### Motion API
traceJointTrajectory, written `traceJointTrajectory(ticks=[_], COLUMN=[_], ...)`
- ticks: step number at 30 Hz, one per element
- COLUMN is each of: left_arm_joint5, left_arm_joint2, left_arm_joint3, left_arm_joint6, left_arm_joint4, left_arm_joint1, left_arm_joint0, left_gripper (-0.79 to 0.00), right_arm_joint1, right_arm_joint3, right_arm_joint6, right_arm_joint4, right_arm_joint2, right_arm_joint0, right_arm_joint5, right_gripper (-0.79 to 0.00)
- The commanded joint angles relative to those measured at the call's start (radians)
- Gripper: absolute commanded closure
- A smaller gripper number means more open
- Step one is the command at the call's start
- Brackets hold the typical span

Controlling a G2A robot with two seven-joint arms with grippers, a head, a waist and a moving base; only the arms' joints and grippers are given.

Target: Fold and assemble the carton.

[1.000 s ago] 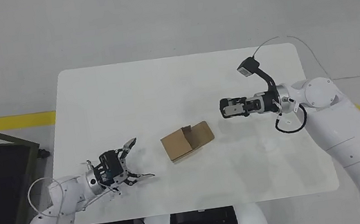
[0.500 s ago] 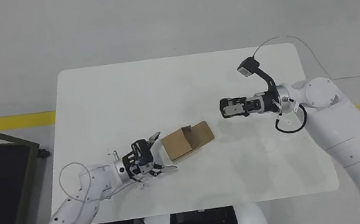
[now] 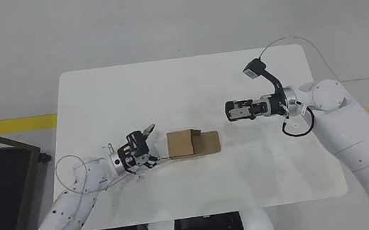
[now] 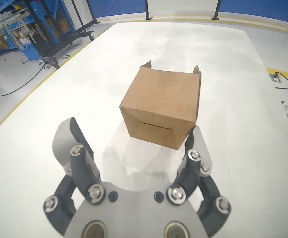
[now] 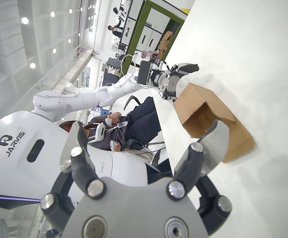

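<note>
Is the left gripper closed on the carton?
No, the left gripper is wide open, with the carton lying just ahead of it.

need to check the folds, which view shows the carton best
The left wrist view: the carton sits close and central, open end and inside slot facing the camera. The top view shows it small, one flap lying flat. The right wrist view shows its other open end, partly behind the right gripper.
</note>
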Motion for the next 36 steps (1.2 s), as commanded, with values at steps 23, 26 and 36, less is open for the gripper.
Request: traceJointTrajectory(ticks=[23,26,36], left_arm_joint5=[-0.071,-0.084,-0.155], left_arm_joint2=[0.137,0.153,0.188], left_arm_joint3=[0.099,0.117,0.179], left_arm_joint6=[0.106,0.101,0.122], left_arm_joint4=[0.138,0.127,0.083], left_arm_joint1=[-0.037,-0.045,-0.063], left_arm_joint0=[-0.159,-0.182,-0.226], left_gripper=[-0.785,-0.785,-0.785], right_arm_joint1=[0.000,0.000,0.000], right_arm_joint3=[0.000,0.000,0.000], right_arm_joint6=[0.000,0.000,0.000], right_arm_joint4=[0.000,0.000,0.000], right_arm_joint2=[0.000,0.000,0.000], right_arm_joint0=[0.000,0.000,0.000], right_arm_joint5=[0.000,0.000,0.000], right_gripper=[-0.785,-0.785,-0.785])
